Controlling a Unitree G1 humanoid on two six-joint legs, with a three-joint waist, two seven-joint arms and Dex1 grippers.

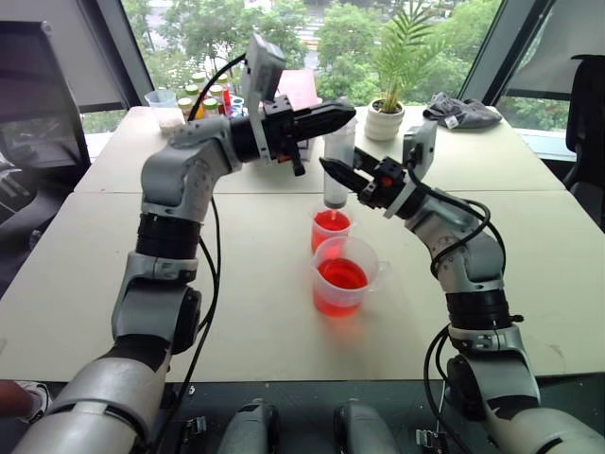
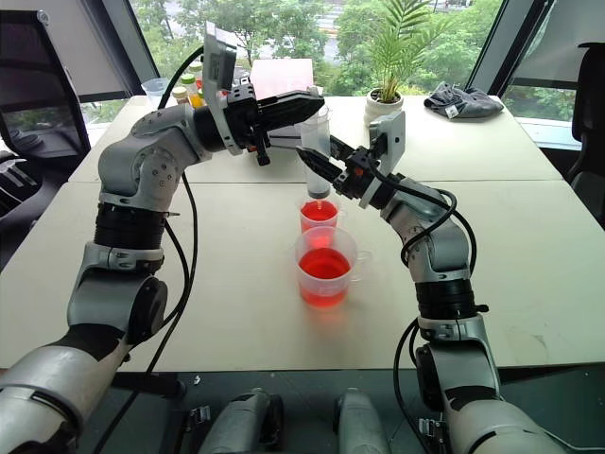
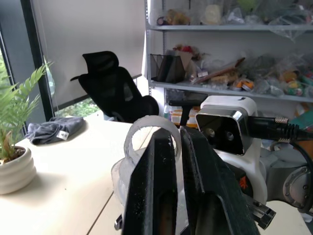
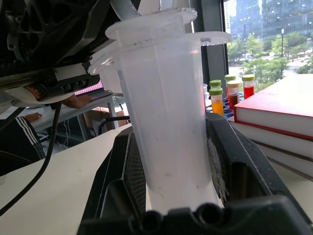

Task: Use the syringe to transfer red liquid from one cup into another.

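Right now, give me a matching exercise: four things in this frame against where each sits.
Things:
1. syringe
2. smaller cup
3. beaker
4. potted plant

Places:
A. nearest the robot, holding red liquid
B. far side of the table
C. upright between the right gripper fingers
D. directly under the syringe tip

Pairs: 1-C, 2-D, 3-A, 4-B
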